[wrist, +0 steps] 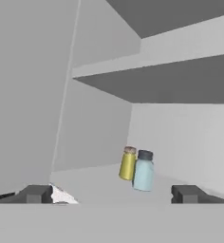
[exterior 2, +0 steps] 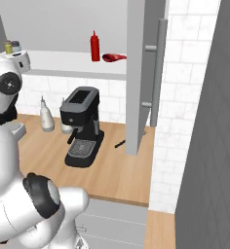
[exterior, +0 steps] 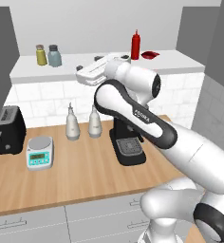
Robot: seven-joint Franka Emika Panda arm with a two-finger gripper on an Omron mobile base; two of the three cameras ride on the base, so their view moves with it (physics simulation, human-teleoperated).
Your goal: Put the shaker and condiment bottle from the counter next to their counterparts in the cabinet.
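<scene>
The pale blue-grey shaker (exterior: 54, 56) stands upright on the cabinet (exterior: 180, 61) shelf, right beside the olive-yellow shaker (exterior: 41, 55). Ahead in the hand view the blue-grey shaker (wrist: 144, 171) touches or nearly touches the yellow one (wrist: 127, 163). The red condiment bottle (exterior: 135, 45) stands upright on the same shelf, next to the other red condiment bottle, which lies on its side; the right base view has both bottles too. My gripper (exterior: 80, 70) hovers over the shelf's front edge, right of the shakers. Its jaws (wrist: 114, 193) are open with nothing between them.
On the wooden counter (exterior: 85, 175) stand a black coffee machine (exterior: 128, 142), two white pear-shaped bottles (exterior: 72, 123), a small scale (exterior: 40, 153) and a black toaster (exterior: 7, 130). An open cabinet door (exterior 2: 141, 73) hangs to the right of the shelf.
</scene>
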